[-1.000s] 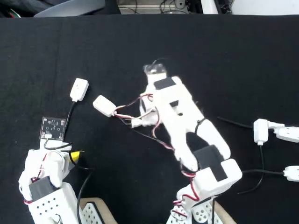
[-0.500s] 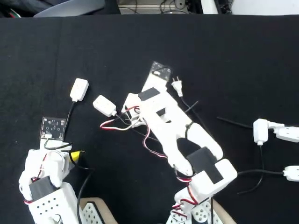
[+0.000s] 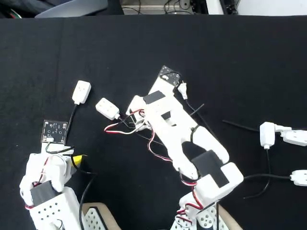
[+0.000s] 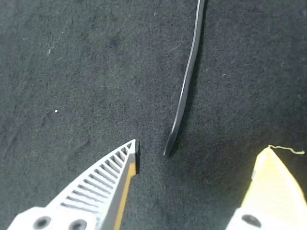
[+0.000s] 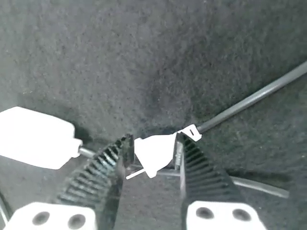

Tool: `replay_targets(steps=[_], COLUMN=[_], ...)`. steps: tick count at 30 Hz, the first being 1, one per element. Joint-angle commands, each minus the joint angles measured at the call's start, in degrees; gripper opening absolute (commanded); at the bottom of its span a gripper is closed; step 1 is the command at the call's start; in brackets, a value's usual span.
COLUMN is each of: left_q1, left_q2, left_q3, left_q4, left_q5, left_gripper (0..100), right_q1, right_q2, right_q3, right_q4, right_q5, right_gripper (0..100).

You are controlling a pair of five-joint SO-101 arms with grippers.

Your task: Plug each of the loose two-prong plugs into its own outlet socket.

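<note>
My right gripper [image 5: 153, 139] is shut on a white two-prong plug [image 5: 154, 154], whose prongs point back toward the wrist and whose black cable [image 5: 249, 100] trails away. A white outlet socket [image 5: 36, 139] lies just beside that gripper's finger. In the high view the right gripper [image 3: 173, 80] sits mid-table with the plug [image 3: 182, 89] at its tip, and two white sockets [image 3: 81, 91] [image 3: 107, 109] lie to its left. My left gripper [image 4: 200, 147] is open over the cloth, with a black cable end [image 4: 184, 100] between its fingers. It stays near the front left [image 3: 71, 154].
Black cloth covers the table [image 3: 240, 57]. At the right edge a white plug [image 3: 267, 134] sits against another white socket [image 3: 295, 137], and one more white piece [image 3: 300, 178] lies below it with black cables. Red and white arm wires [image 3: 129, 127] hang near the middle sockets.
The right arm has swung and turned its wrist, carrying its gripper a little to the left and bringing another plug into sight on the cloth to its right. The left arm has kept still.
</note>
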Motion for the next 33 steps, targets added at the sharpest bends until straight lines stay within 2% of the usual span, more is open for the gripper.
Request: replay_targets(steps=[1,7,13,18,25,27,30,33], left_q1=[0.7,0.7,0.7,0.7,0.7,0.7,0.7,0.7], left_q2=[-0.3,-0.3,-0.3,-0.3,-0.3,-0.3,-0.3,-0.3], left_q3=[0.0,0.0,0.0,0.0,0.0,0.0,0.0,0.0], left_q4=[-1.1,-1.1,-1.0,-1.0,-1.1,-1.1,-1.1,-1.1], left_q5=[-0.7,-0.7,-0.7,-0.7,-0.7,-0.7,-0.7,-0.7], left_gripper=[37,37,37,37,37,37,37,37], right_q1=[1.4,0.4,0.1,0.0,-5.5,-5.5,-5.3,-5.3], right_q2=[0.1,-2.2,1.8,7.5,11.5,11.6,11.1,9.0], right_q3=[-0.7,-7.3,-5.6,-8.4,-12.4,-12.9,-12.9,-12.9], right_q4=[2.3,16.0,11.0,10.8,10.8,10.8,10.9,13.6], right_q5=[0.1,0.8,0.4,1.0,0.5,1.0,3.3,7.8], right_gripper=[13.6,13.8,13.6,13.5,13.4,10.8,0.9,1.3])
